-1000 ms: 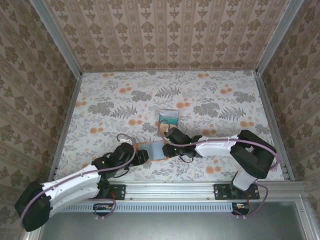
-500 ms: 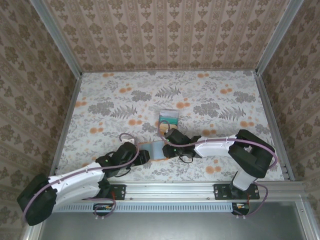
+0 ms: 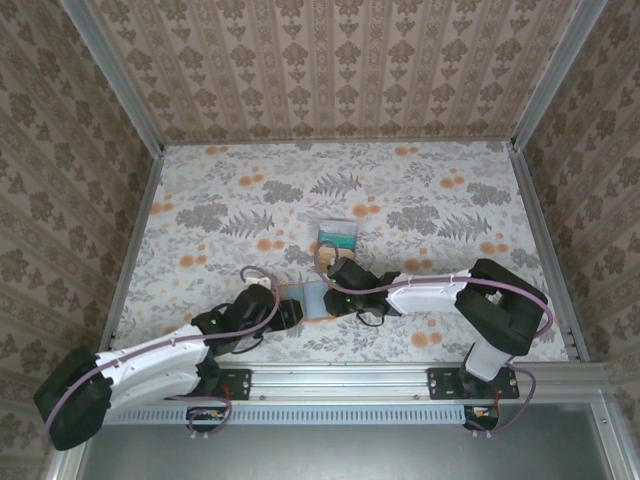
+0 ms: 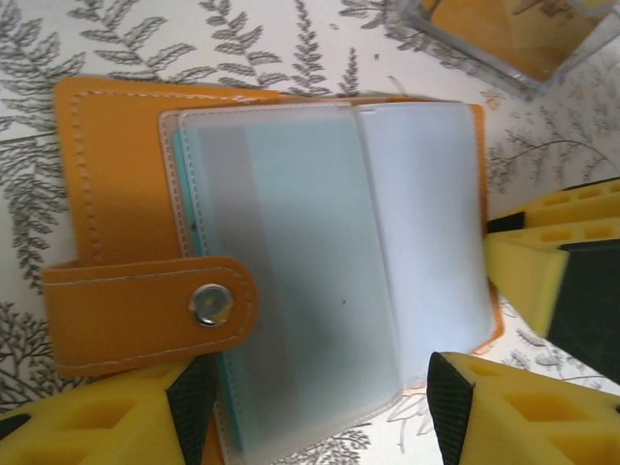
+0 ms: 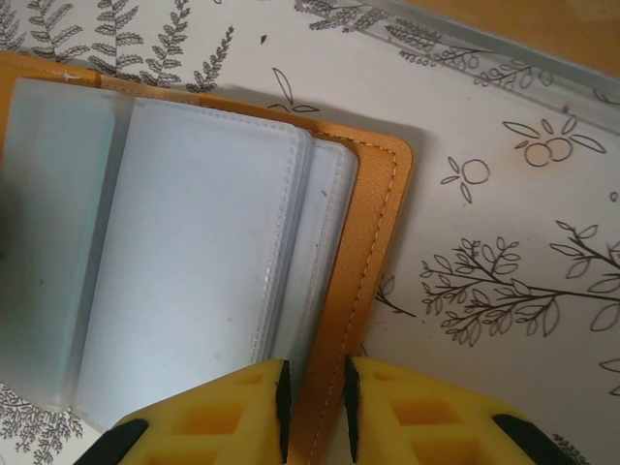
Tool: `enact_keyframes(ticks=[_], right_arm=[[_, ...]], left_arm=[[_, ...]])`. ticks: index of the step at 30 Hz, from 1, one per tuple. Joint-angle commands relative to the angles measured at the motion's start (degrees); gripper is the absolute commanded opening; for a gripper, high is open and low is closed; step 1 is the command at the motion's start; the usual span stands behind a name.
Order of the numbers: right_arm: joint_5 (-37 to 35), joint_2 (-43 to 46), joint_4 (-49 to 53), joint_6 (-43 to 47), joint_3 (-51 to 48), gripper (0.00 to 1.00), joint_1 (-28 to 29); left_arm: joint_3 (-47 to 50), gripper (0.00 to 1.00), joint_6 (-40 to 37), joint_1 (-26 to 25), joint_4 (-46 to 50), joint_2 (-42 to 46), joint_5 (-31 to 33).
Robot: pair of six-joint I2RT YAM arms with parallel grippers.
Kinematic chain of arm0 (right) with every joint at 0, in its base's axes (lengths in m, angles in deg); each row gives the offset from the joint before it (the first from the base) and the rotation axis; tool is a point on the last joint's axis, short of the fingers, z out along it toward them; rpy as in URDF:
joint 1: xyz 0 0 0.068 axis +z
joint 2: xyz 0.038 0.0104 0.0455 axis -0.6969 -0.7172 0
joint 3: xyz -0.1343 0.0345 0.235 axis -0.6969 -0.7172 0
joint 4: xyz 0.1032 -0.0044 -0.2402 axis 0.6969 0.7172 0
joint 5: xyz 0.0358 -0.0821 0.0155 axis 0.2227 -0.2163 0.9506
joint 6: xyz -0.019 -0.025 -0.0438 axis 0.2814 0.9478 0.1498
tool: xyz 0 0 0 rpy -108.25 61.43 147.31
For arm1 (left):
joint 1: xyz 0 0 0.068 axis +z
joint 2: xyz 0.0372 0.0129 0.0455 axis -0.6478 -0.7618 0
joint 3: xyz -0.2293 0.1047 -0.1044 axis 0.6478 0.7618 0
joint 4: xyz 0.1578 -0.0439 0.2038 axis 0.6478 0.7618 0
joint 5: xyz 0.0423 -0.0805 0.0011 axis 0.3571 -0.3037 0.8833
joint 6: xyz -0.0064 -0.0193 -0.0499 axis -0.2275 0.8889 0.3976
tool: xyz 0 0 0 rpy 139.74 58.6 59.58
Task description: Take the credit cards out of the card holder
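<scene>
The card holder (image 3: 305,298) lies open on the surface (image 3: 430,200) near the arms' bases. Its right cover edge is under the part-open right tool (image 5: 313,397), and the left tool (image 4: 320,402) hangs spread wide over the clear sleeves. That thin pinch may slip, letting the holder drag or fold shut when a card is pulled.

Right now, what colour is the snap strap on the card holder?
The strap is orange with pale stitching, its snap silver; best in the left wrist view.
</scene>
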Motion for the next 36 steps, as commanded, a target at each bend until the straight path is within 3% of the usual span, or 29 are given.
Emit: enact_keyframes(ticks=[1, 10, 17, 28, 36], right_arm=[[1.18, -1.61, 0.08, -0.41, 1.41, 0.26, 0.78], [1.25, -1.88, 0.76, -0.20, 2.13, 0.26, 0.84], [1.09, -1.70, 0.68, -0.43, 1.85, 0.26, 0.89], [-0.03, -0.99, 0.31, -0.95, 1.22, 0.26, 0.88], [-7.16, 6.46, 0.12, -2.71, -2.98, 0.28, 0.54]], left_arm=[[-0.01, 0.64, 0.37, -0.29, -1.62, 1.56, -1.38], [-0.31, 0.64, 0.06, -0.26, -1.58, 1.64, -1.88], [-1.06, 0.88, -1.08, -0.31, 0.44, 2.40, -1.49], [-1.21, 0.81, -1.21, -0.44, -2.68, 3.79, -3.40], [-3.51, 0.81, -1.69, -2.01, -6.49, 0.28, -3.70]])
